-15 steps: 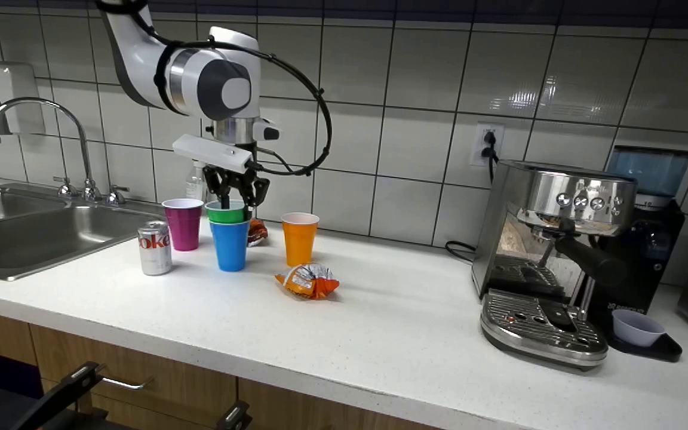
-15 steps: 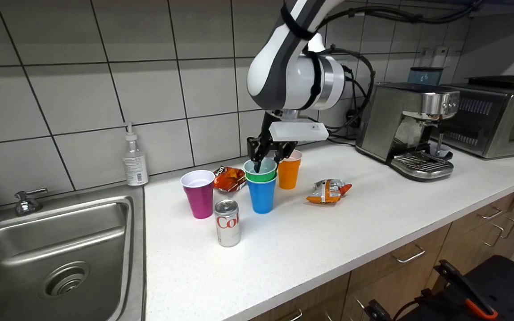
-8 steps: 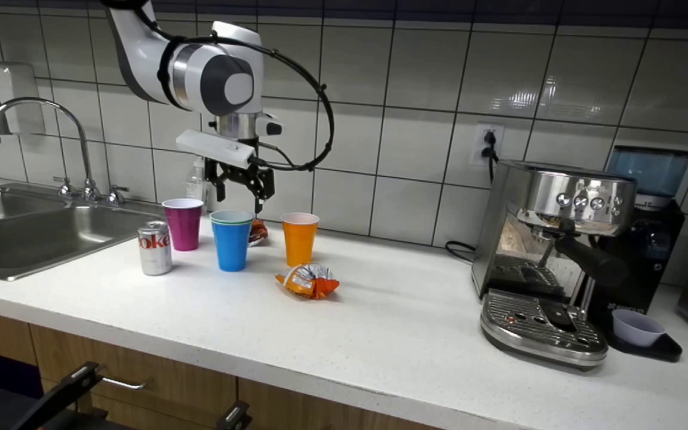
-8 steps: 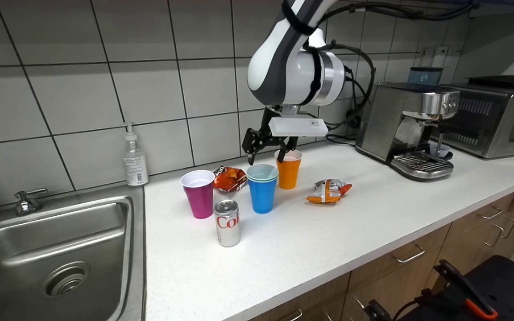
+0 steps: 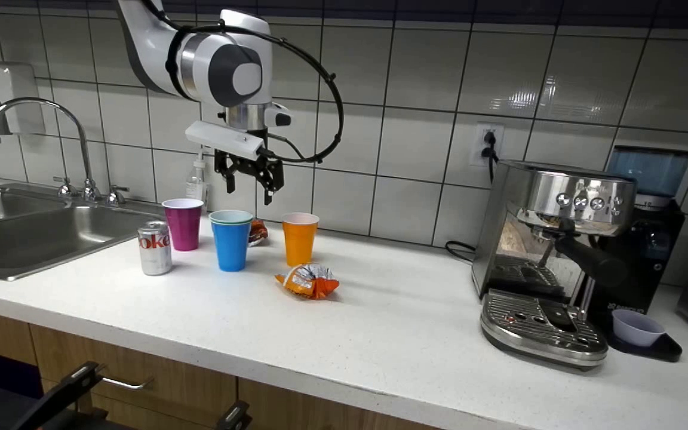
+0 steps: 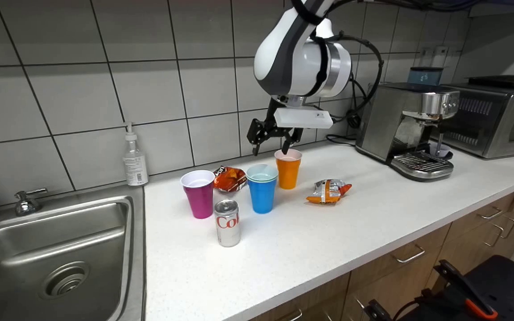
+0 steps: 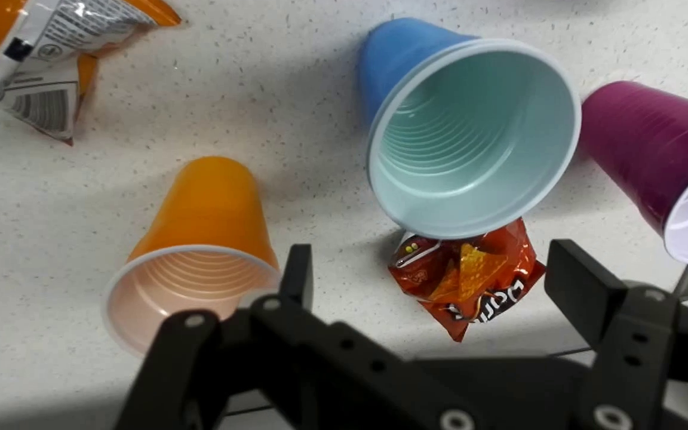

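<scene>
My gripper (image 5: 249,196) is open and empty, raised above the cups near the tiled wall; it also shows in an exterior view (image 6: 270,152) and in the wrist view (image 7: 431,257). Nearest below are a blue cup (image 5: 230,246) with a pale-lined green cup (image 7: 475,143) nested in it, only the green rim showing above the blue, and an orange cup (image 6: 288,174). A red chip bag (image 7: 469,275) lies behind the blue cup, between the fingers in the wrist view. A purple cup (image 6: 199,196) stands beside them. All three cups and the nested one are upright.
A silver Coke can (image 6: 228,225) stands before the purple cup. An orange chip bag (image 5: 308,280) lies in front of the orange cup. A sink (image 6: 127,249), a soap bottle (image 6: 135,165), a coffee machine (image 5: 559,239) and a microwave (image 6: 498,120) flank the counter area.
The gripper has opened and let go of the green cup, which dropped deeper into the blue cup. The arm has risen and shifted slightly toward the orange cup's side.
</scene>
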### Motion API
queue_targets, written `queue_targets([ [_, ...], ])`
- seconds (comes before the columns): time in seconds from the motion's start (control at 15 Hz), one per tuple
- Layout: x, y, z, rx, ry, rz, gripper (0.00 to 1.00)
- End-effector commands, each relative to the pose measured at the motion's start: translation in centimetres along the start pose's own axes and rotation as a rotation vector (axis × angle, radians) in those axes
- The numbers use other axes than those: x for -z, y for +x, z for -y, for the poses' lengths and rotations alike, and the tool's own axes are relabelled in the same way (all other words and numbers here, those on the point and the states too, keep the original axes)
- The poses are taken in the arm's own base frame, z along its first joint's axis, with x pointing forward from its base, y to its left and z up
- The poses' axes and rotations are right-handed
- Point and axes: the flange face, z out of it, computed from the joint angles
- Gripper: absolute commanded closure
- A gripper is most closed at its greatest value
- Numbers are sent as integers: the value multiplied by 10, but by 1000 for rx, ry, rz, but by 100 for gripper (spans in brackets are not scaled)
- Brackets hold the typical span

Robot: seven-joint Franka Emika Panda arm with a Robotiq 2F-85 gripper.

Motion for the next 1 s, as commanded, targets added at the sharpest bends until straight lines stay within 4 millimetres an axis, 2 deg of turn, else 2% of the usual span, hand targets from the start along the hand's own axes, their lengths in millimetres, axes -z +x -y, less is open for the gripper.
queue_targets([
  [0.0,9,2,-11,2,-10,13,0],
  [0.67,5,13,-49,-26,-76,5,0],
  [0.93,-1,16,-53,-27,-88,15,0],
])
